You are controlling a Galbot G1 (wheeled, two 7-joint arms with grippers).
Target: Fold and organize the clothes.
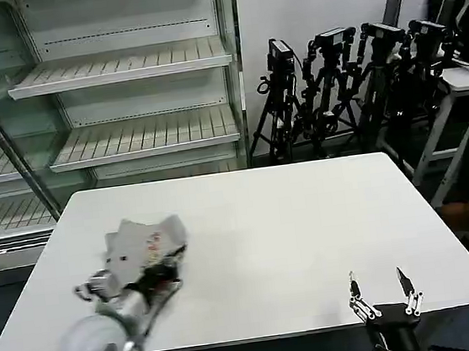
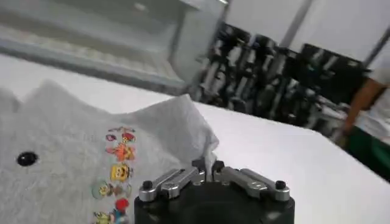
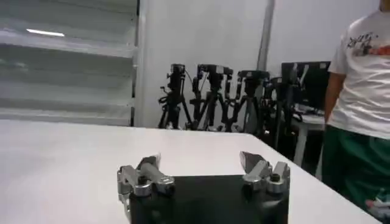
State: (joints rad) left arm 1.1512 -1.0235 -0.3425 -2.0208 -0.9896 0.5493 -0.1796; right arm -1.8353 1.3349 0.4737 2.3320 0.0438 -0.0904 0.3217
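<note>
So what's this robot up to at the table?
It is working on a light grey shirt with a small cartoon print, bunched up on the left part of the white table. Its left hand has its fingers closed together right at the shirt's edge, seemingly pinching the fabric. The right hand waits open over the table's near right edge, touching nothing. The shirt isn't neatly folded yet.

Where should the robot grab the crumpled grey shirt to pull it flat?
Probably the raised corner peak of the light grey cotton shirt with the cartoon print, since it stands up off the white table. Come from the near side, where the left end effector sits shut against the cloth. The right end effector waits open.
</note>
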